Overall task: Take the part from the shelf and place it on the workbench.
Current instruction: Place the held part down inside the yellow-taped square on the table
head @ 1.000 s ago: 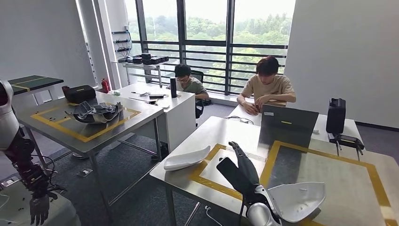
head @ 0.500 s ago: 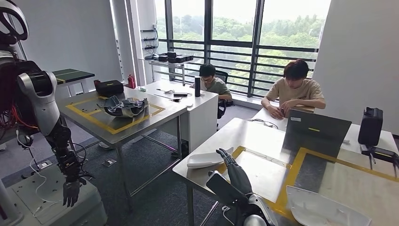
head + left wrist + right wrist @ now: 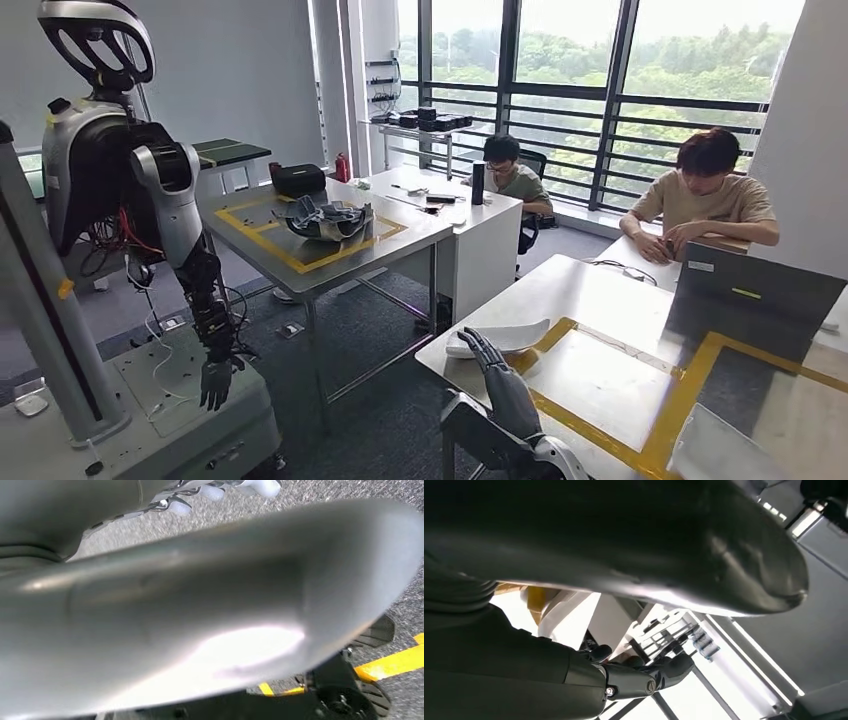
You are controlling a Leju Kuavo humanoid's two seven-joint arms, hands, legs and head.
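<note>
A white curved shell part (image 3: 503,338) lies on the corner of the steel workbench (image 3: 590,300), just outside its yellow tape frame. My right hand (image 3: 500,385) is raised in front of that corner with its dark fingers stretched out and nothing in them. In the right wrist view the right hand (image 3: 644,677) has its fingers spread and holds nothing. A blurred grey thumb of my left hand (image 3: 200,605) lies close across the left wrist view above grey carpet, and its fingertips show at the top edge. Another pale part (image 3: 715,455) lies at the workbench's near right edge.
Another humanoid robot (image 3: 130,170) hangs on a stand at the left, over a grey base (image 3: 150,420). A second taped table (image 3: 320,235) holds a dark pile of parts (image 3: 325,217). Two people (image 3: 705,195) sit at desks by the window. An open dark laptop stands on the workbench.
The camera has swung left: the workbench slid to the right and the other robot came fully into the picture. My right hand stays raised and holds nothing.
</note>
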